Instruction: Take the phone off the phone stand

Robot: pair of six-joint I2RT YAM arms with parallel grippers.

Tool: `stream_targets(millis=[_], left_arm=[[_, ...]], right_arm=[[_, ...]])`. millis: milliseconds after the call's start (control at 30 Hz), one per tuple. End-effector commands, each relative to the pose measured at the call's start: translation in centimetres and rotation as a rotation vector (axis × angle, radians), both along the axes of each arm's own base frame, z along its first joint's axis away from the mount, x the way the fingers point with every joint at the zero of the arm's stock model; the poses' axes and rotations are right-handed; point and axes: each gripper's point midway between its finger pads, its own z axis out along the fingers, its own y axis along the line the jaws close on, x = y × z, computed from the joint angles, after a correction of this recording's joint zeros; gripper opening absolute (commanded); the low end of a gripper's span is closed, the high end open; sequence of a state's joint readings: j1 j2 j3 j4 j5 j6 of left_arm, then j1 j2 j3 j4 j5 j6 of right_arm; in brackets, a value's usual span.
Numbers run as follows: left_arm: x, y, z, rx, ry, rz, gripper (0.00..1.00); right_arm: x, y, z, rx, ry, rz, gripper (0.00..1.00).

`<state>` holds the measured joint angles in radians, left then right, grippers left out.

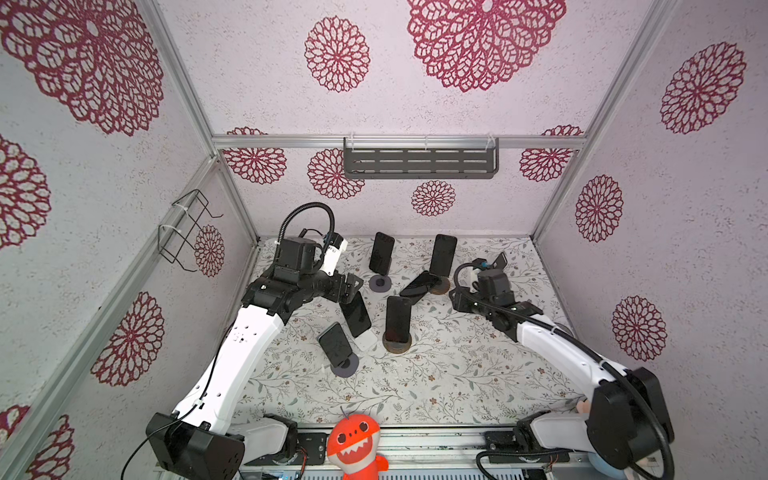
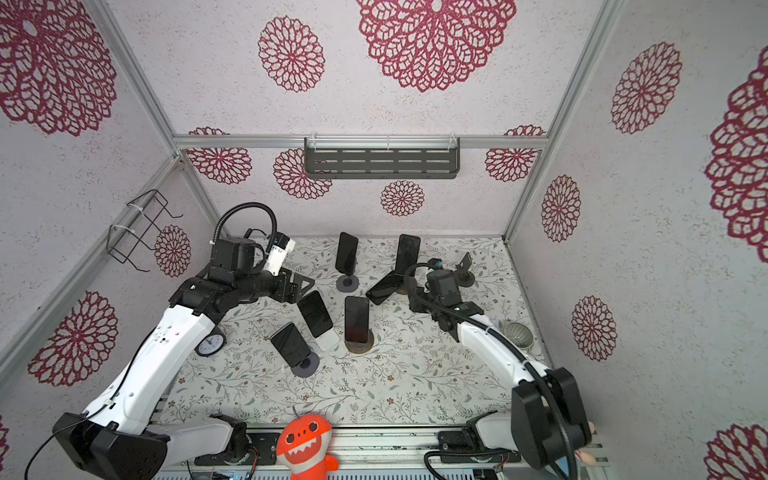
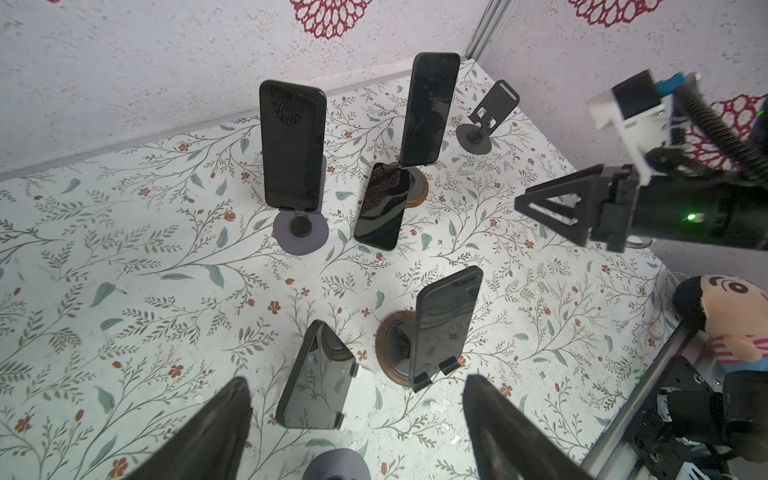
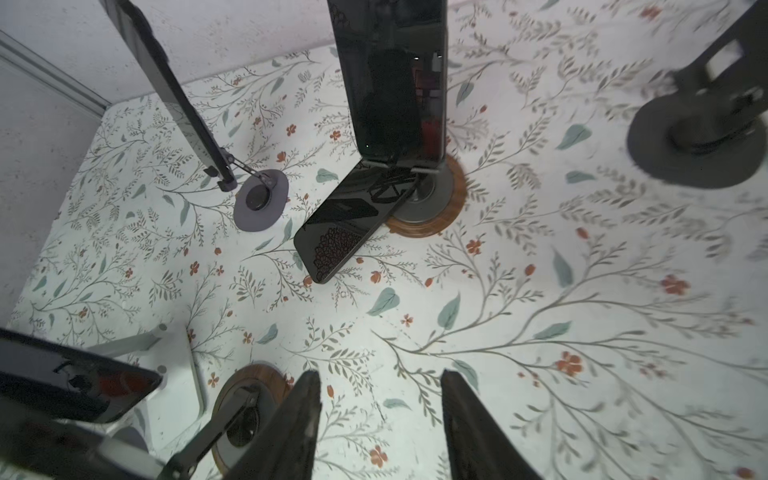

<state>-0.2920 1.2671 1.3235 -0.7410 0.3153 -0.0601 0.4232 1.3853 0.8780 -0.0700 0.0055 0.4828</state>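
Several dark phones stand on stands on the floral table. In both top views my left gripper [image 1: 353, 290] hangs open just above the top edge of the phone [image 1: 356, 313] that leans on a white stand [image 1: 368, 343]. In the left wrist view that phone [image 3: 313, 382] sits ahead of my left gripper [image 3: 359, 388], closer to one finger and untouched. Another phone [image 1: 417, 285] lies flat, one end against the wooden-based stand [image 1: 441, 287] of an upright phone [image 1: 443, 254]. My right gripper [image 4: 380, 386] is open over bare table, short of that flat phone [image 4: 349, 224].
More phones stand on a grey stand [image 1: 381, 253], a wooden stand [image 1: 397, 318] and a front grey stand [image 1: 334, 343]. An empty black stand [image 1: 498, 262] is at the back right. A clock [image 2: 210, 343], a bowl [image 2: 518, 334] and an orange plush [image 1: 355, 440] sit near the edges.
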Motion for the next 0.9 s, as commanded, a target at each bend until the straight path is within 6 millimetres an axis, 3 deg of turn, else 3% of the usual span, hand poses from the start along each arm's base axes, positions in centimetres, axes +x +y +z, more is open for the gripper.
stream_targets(millis=[0,200,433,567,767,867], left_arm=[[-0.1,0.1,1.1,-0.026,-0.046,-0.013,0.84],[-0.4,0.2,0.7,-0.025,-0.041,-0.015,0.84],[-0.4,0.5,0.5,-0.031,-0.032,-0.016,0.85],[-0.4,0.8,0.5,-0.031,-0.032,-0.009,0.85],[-0.3,1.0,0.5,-0.040,-0.030,-0.006,0.85],[-0.3,1.1,0.5,-0.044,-0.028,-0.003,0.85]], right_arm=[[4.1,1.9,2.2,0.175,-0.152,-0.115,0.48],[6.9,5.1,-1.2,0.184,-0.144,-0.125,0.45],[10.0,8.7,-2.8,-0.015,-0.201,-0.053,0.37],[12.2,9.5,-4.3,-0.078,-0.202,-0.050,0.30],[15.4,10.6,-5.5,-0.133,-0.218,-0.066,0.15],[16.4,10.7,-5.7,-0.136,-0.224,-0.087,0.12]])
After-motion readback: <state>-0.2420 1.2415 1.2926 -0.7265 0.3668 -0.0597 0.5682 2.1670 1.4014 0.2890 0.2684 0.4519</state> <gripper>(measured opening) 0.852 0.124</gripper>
